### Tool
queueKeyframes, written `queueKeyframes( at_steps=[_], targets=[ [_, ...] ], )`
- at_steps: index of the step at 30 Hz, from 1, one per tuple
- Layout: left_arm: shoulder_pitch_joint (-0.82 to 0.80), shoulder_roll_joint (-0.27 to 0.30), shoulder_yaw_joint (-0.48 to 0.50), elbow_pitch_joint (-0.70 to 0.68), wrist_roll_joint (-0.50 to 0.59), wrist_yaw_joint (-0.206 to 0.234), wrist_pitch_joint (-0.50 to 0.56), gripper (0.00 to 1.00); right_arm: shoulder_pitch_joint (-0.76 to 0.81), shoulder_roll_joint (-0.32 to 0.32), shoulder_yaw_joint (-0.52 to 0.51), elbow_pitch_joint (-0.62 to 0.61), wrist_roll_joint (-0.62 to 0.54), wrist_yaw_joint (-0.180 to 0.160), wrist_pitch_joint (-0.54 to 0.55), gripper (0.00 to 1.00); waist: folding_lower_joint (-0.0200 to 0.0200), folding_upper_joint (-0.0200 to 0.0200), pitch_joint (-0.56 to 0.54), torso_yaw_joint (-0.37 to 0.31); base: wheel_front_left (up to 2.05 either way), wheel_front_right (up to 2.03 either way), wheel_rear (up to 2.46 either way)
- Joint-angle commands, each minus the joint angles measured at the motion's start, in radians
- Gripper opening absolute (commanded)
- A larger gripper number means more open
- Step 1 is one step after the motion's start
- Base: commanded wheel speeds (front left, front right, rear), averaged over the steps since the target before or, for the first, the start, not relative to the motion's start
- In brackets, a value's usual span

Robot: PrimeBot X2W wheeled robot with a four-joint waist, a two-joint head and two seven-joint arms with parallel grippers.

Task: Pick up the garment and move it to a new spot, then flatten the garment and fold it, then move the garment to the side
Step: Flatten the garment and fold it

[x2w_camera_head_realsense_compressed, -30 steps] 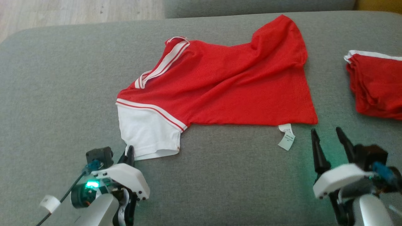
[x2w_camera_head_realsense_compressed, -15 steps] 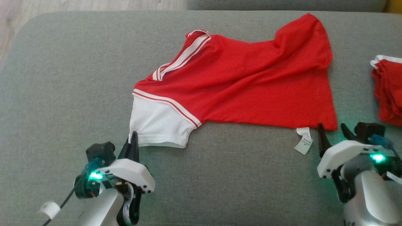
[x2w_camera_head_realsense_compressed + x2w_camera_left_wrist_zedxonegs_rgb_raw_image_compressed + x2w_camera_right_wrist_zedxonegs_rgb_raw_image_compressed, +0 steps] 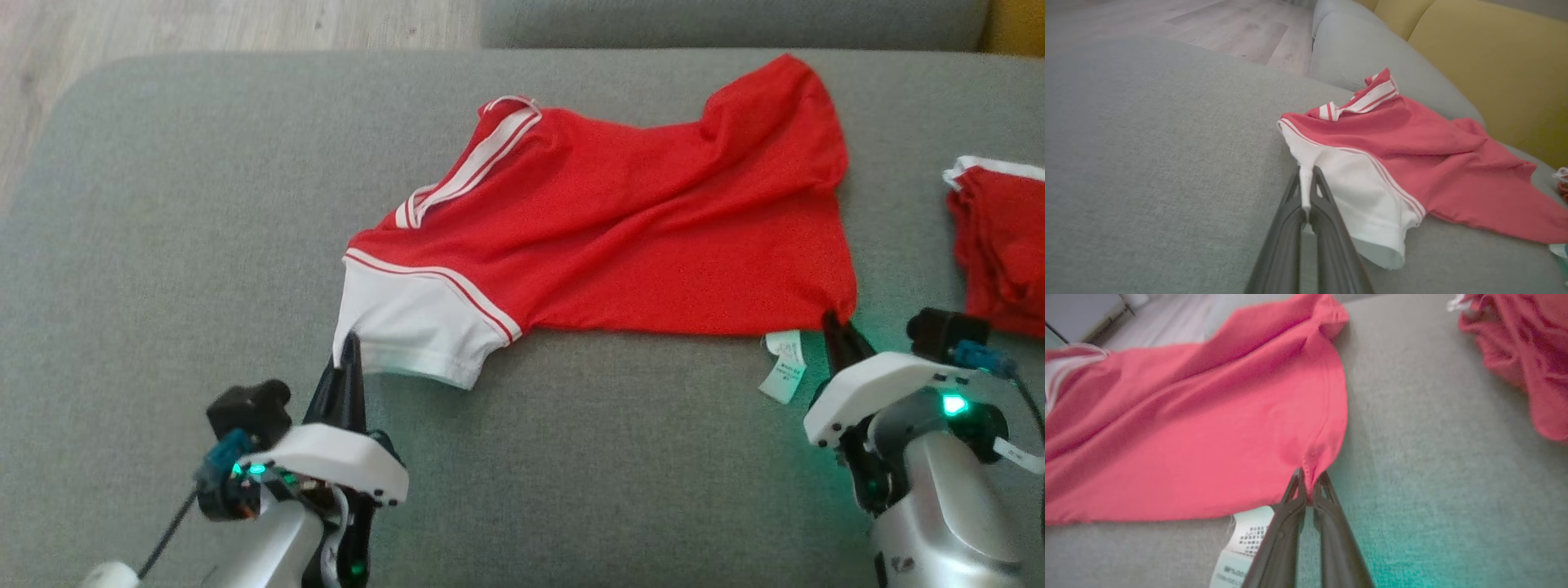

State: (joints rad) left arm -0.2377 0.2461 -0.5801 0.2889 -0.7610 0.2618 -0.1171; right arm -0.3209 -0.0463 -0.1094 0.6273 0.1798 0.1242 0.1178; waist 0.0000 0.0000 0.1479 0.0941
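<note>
A red garment [image 3: 629, 237] with a white sleeve [image 3: 408, 327] and a striped collar lies spread and wrinkled on the grey cushion [image 3: 163, 245]. My left gripper [image 3: 349, 347] is shut on the sleeve's near-left edge; in the left wrist view white cloth [image 3: 1355, 196] sits pinched between the fingers [image 3: 1290, 212]. My right gripper [image 3: 837, 322] is shut on the garment's near-right hem corner, which the right wrist view shows as red fabric [image 3: 1208, 428] pinched at the gripper [image 3: 1309, 486]. A white care label [image 3: 782, 367] hangs beside that corner.
A second red garment [image 3: 1000, 253], bunched, lies at the cushion's right edge, also seen as the red pile [image 3: 1523, 355]. Wooden floor [image 3: 204, 24] lies beyond the far left edge. A yellow backrest [image 3: 1494, 69] rises behind the cushion.
My right gripper went from open and short of the hem to shut on its corner. The left gripper lifted a little, still shut on the sleeve edge. The camera view shifted as well.
</note>
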Motion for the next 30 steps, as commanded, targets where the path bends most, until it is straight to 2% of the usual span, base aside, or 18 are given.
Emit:
queueKeyframes(
  at_steps=[1,5,10,21,22,26,30],
  targets=[
    [-0.022,0.016,0.053,-0.056,-0.025,-0.015,-0.012,0.0,-0.048,-0.004,0.022,-0.043,0.03,0.007,-0.033,0.0,0.0,0.0,-0.025,-0.01,0.0,0.0,0.0],
    [-0.035,0.047,0.058,-0.134,-0.019,-0.021,0.001,0.0,-0.065,-0.004,0.032,-0.104,0.044,0.007,-0.077,0.0,0.0,0.0,-0.084,-0.024,0.0,0.0,0.0],
    [-0.062,0.119,0.061,-0.273,0.026,0.01,0.044,0.0,-0.059,-0.004,0.038,-0.263,0.028,0.007,-0.083,0.0,0.0,0.0,-0.171,-0.04,0.0,0.0,0.0],
    [-0.229,0.29,0.166,-0.715,0.071,0.069,0.2,0.0,0.018,-0.024,-0.005,-0.84,0.0,0.007,0.083,0.0,0.0,0.0,-0.263,-0.055,0.0,0.0,0.0],
    [-0.282,0.316,0.182,-0.777,0.079,0.072,0.239,0.0,0.023,-0.028,-0.02,-0.937,-0.008,0.007,0.122,0.0,0.0,0.0,-0.265,-0.055,0.0,0.0,0.0],
    [-0.405,0.369,0.189,-0.834,0.111,0.054,0.319,0.0,0.024,-0.034,-0.047,-1.087,-0.032,0.007,0.188,0.0,0.0,0.0,-0.258,-0.052,0.0,0.0,0.0],
    [-0.487,0.38,0.175,-0.816,0.121,0.035,0.367,0.0,0.023,-0.034,-0.061,-1.142,-0.043,0.007,0.229,0.0,0.0,0.0,-0.237,-0.047,0.0,0.0,0.0]
  ],
)
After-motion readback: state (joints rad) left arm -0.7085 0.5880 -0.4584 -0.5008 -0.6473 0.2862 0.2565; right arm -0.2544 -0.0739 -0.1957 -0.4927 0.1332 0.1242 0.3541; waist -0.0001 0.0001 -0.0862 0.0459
